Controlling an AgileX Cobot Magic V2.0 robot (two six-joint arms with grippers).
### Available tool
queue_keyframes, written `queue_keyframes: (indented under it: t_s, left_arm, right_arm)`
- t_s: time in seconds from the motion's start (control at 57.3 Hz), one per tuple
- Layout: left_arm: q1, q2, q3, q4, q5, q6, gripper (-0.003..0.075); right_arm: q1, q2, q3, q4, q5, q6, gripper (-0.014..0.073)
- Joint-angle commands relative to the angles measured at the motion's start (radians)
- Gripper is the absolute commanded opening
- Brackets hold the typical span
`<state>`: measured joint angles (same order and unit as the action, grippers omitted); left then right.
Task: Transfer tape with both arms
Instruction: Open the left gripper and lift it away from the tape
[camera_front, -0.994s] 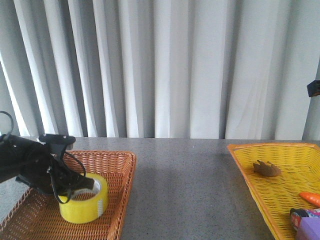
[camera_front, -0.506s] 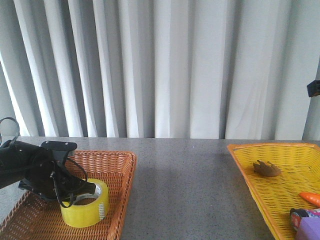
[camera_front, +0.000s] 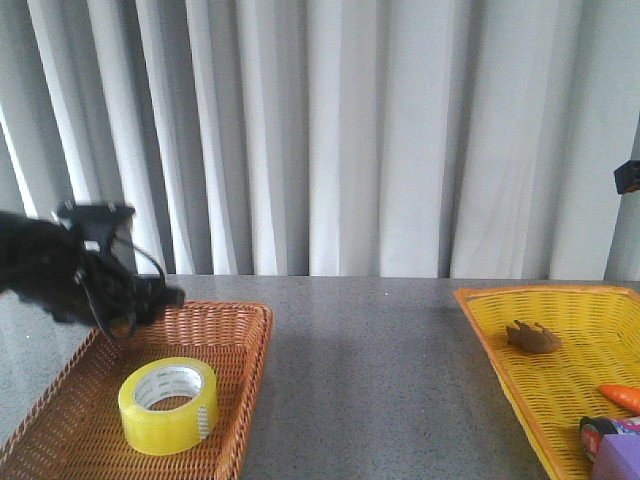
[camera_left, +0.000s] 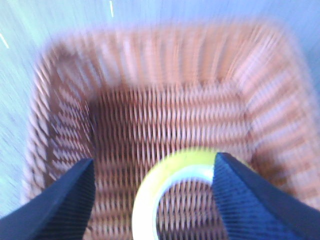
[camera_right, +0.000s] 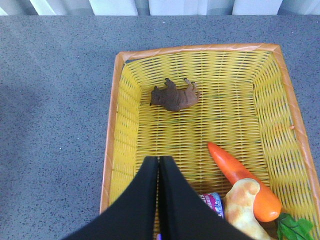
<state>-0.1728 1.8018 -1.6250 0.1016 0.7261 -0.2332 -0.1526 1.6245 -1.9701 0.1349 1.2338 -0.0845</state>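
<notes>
The tape (camera_front: 168, 405), a yellow roll with a white printed core, lies flat in the orange wicker basket (camera_front: 235, 335) at the front left. My left gripper (camera_front: 165, 297) hangs in the air above the basket's far part, apart from the tape. In the blurred left wrist view it (camera_left: 152, 165) is open and empty, with the tape (camera_left: 142, 200) below between the fingers. My right gripper (camera_right: 159, 159) is shut and empty above the yellow basket (camera_right: 112, 125). In the front view only a dark piece of the right arm (camera_front: 627, 177) shows at the right edge.
The yellow basket (camera_front: 500, 320) at the right holds a brown toy animal (camera_front: 532, 338), a carrot (camera_right: 242, 182), a pale toy (camera_right: 242, 205) and a purple packet (camera_right: 212, 202). Grey tabletop (camera_front: 370, 370) lies between the baskets. White curtains hang behind.
My left gripper was down at the tape. It has lifted up and back, away from the roll. The tape stays in the orange basket. The right side has not changed.
</notes>
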Motion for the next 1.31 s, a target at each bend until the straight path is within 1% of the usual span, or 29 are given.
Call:
queue_keyframes:
  t_s: [0.0,0.122,0.297,0.314,0.453,0.715,1.238,1.291]
  left_arm:
    - [0.001,-0.138,-0.068,-0.003,-0.034,0.022,0.0407]
    - [0.001,-0.228,-0.069,-0.003,-0.065,0.027,0.026]
    - [0.001,-0.337,-0.069,-0.003,-0.084,0.027,0.0001]
    - [0.001,-0.342,-0.069,-0.003,-0.085,0.029,-0.0008]
    - [0.001,-0.374,-0.069,-0.003,-0.08,0.036,-0.0006]
    - [0.001,-0.373,-0.066,-0.003,-0.053,0.036,-0.0007]
    - [0.001,-0.359,-0.066,-0.002,-0.056,0.036,-0.0006]
    - [0.001,-0.357,-0.045,-0.003,-0.07,0.036,-0.0006]
  right_arm:
    - [-0.006,-0.042,-0.022,0.005,-0.049,-0.003,-0.0008]
    - [-0.006,-0.042,-0.022,0.005,-0.049,-0.003,-0.0008]
    - [-0.006,-0.042,-0.022,0.005,-0.049,-0.003,-0.0008]
    - [-0.006,-0.042,-0.022,0.005,-0.049,-0.003,-0.0008]
    - [-0.006,-0.042,-0.022,0.005,-0.049,-0.003,-0.0008]
    - [-0.006,-0.042,-0.022,0.005,-0.05,-0.003,-0.0008]
    - [-0.006,-0.042,-0.022,0.005,-0.048,-0.003,-0.0008]
    - [-0.006,-0.042,-0.022,0.005,-0.05,-0.003,-0.0008]
